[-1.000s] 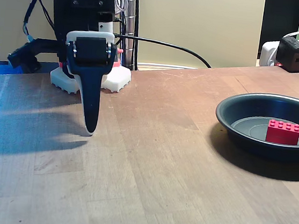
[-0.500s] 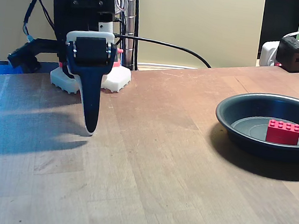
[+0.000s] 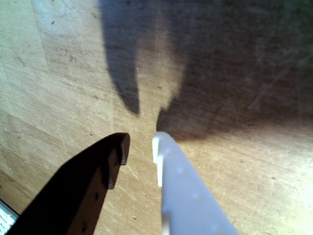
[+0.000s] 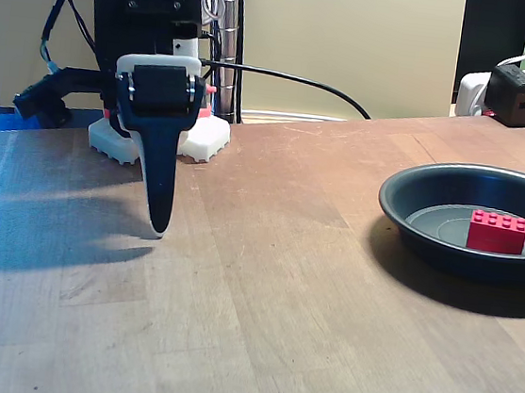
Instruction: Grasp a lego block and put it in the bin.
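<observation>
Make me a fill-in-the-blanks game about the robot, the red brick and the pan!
1. The lego block lies inside the ____.
2. The colour of the lego block is ____.
3. The pincer holds ____ between its fingers.
4. In the fixed view, the pincer points down at the wooden ____, on the left, far from the bin.

Missing words: bin; red; nothing; table
</observation>
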